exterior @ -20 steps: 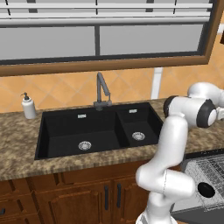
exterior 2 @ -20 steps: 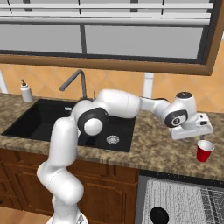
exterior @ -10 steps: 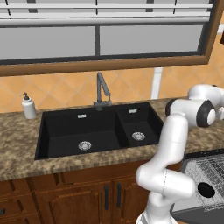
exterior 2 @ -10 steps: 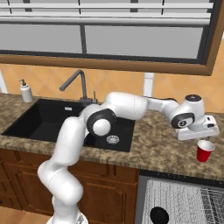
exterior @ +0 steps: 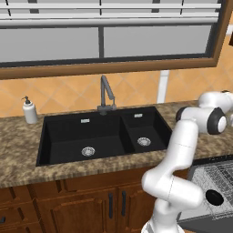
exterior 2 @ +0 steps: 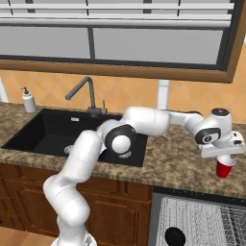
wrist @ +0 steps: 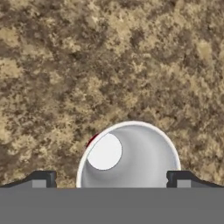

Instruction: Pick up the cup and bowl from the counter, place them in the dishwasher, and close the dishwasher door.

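A red cup [exterior 2: 224,169] with a white inside stands on the brown speckled counter [exterior 2: 182,163] near its right end. My gripper [exterior 2: 225,159] hangs straight over it, open. In the hand view the cup's rim [wrist: 131,157] sits between my two fingertips [wrist: 43,179]; the right tip is close against the rim and the left one stands apart from it. Below the counter the dishwasher's light grey wire rack [exterior 2: 202,223] is pulled out, and a black round thing [exterior 2: 175,236] lies in it; I cannot tell whether that is the bowl.
A black double sink [exterior: 91,136] with a grey faucet [exterior: 105,93] lies to the left. A white soap bottle [exterior: 30,111] stands at the far left by the wall. Brown wooden cabinets [exterior: 91,205] sit under the counter.
The hand has moved right and down, from beside the cup to directly over it. The cup has stayed in place.
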